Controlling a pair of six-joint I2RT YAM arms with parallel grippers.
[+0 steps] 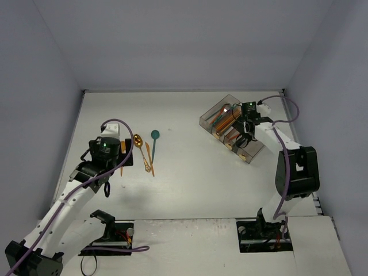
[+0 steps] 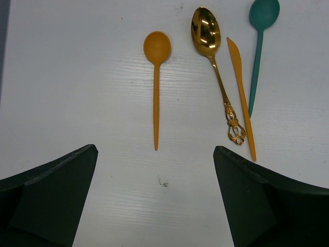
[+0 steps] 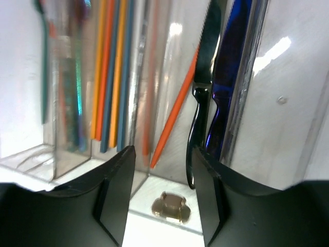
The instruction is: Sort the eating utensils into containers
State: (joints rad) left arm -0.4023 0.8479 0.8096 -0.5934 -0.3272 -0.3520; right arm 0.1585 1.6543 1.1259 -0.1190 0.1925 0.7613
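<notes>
**tray_watcher:** How's the left gripper (image 2: 155, 165) being held?

**fork_lurker:** Spread wide, with nothing gripped. It's hung over the table (image 2: 77, 77), and the thin end of an orange spoon (image 2: 156, 87) is seen just ahead of the gap between the fingers. Off to the right, a gold spoon (image 2: 213, 62), an orange knife (image 2: 241, 98) and a teal spoon (image 2: 258, 51) are laid close together, bowls pointed away from the gripper. The knife is tucked right beside the gold spoon's ornate handle. Whether they're touching can't be told.

**tray_watcher:** And the right gripper (image 3: 163, 154)?

**fork_lurker:** Parted a fair bit, and nothing is pinched across the fingers. It's pointed into the containers (image 1: 208, 119), which are set at an angle near the far right corner of the table. A black knife (image 3: 204, 77) is seen in one compartment, with its handle end right by one finger. Contact can't be made out. A dark blue piece (image 3: 231, 62) is packed in beside it, and an orange handle (image 3: 175, 113) is leaned slantwise just to its left. Further left, a bunch of orange and teal handles (image 3: 110, 72) is stacked in another compartment.
</notes>
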